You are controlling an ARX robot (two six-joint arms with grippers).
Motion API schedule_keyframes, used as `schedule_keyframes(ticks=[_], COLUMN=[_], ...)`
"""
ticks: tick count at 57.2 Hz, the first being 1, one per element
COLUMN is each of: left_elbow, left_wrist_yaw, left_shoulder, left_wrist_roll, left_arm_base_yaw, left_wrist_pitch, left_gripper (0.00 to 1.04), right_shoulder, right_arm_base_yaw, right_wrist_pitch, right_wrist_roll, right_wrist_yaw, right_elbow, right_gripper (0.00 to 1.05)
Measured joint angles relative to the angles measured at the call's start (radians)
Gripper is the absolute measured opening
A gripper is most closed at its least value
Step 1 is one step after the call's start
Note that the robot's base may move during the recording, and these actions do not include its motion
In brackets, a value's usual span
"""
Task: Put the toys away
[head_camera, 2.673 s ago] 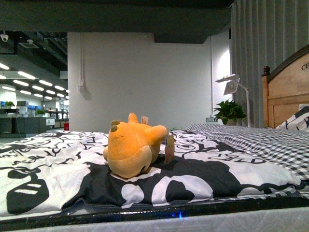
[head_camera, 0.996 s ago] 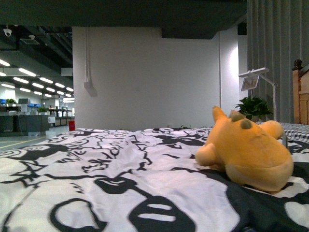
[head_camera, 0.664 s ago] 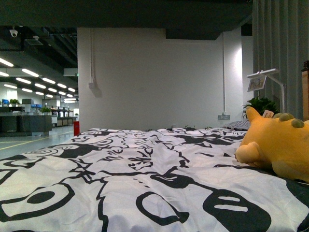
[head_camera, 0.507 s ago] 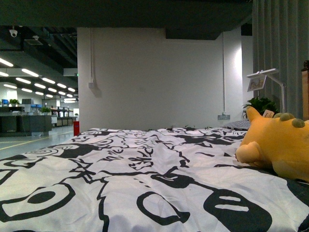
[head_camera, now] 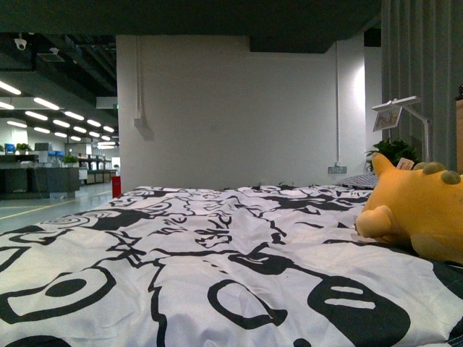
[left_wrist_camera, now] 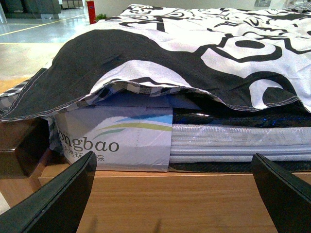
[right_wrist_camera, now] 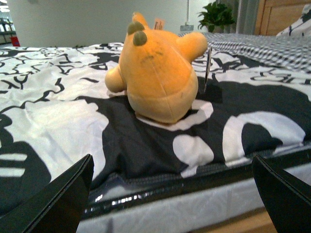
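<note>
An orange-yellow plush toy point(head_camera: 423, 213) with olive-green bumps lies on the black-and-white bedspread point(head_camera: 217, 253), at the right edge of the front view. The right wrist view shows the same toy point(right_wrist_camera: 158, 73) straight ahead on the bed, a small tag at its side. My right gripper point(right_wrist_camera: 172, 199) is open, low at the bed's near edge, well short of the toy, with nothing between its fingers point(right_wrist_camera: 58, 199). My left gripper point(left_wrist_camera: 172, 199) is open over the wooden bed frame point(left_wrist_camera: 170, 204), facing the side of the mattress point(left_wrist_camera: 233, 143). Neither arm shows in the front view.
A white label panel point(left_wrist_camera: 116, 141) reading "ngbao" sits under the hanging bedspread edge point(left_wrist_camera: 73, 92). A wooden headboard point(right_wrist_camera: 286, 14), a checked sheet point(right_wrist_camera: 272, 46), a potted plant point(right_wrist_camera: 216, 14) and a lamp point(head_camera: 401, 116) stand beyond the toy. An office floor lies far left.
The front view has swung left: the toy slid from the picture's centre to its right edge, and since half a second ago it has barely shifted.
</note>
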Motion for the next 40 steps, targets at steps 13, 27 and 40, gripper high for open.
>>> schedule_keyframes(ticks=[13,27,40], left_elbow=[0.0,0.0,0.0], left_wrist_yaw=[0.0,0.0,0.0], left_shoulder=[0.0,0.0,0.0], left_wrist_roll=[0.0,0.0,0.0], left_arm_base_yaw=[0.0,0.0,0.0], left_wrist_pitch=[0.0,0.0,0.0], left_gripper=[0.98,0.98,0.98], right_shoulder=[0.308,0.525,0.653], right_arm_base_yaw=[-0.011,0.024,0.055], right_wrist_pitch=[0.25,0.381,0.4], right_wrist_roll=[-0.15,-0.34,-0.446], right_wrist_yaw=[0.047,0.049,0.038], right_elbow=[0.185,0.394,0.549], right_gripper=[0.98,0.98,0.98])
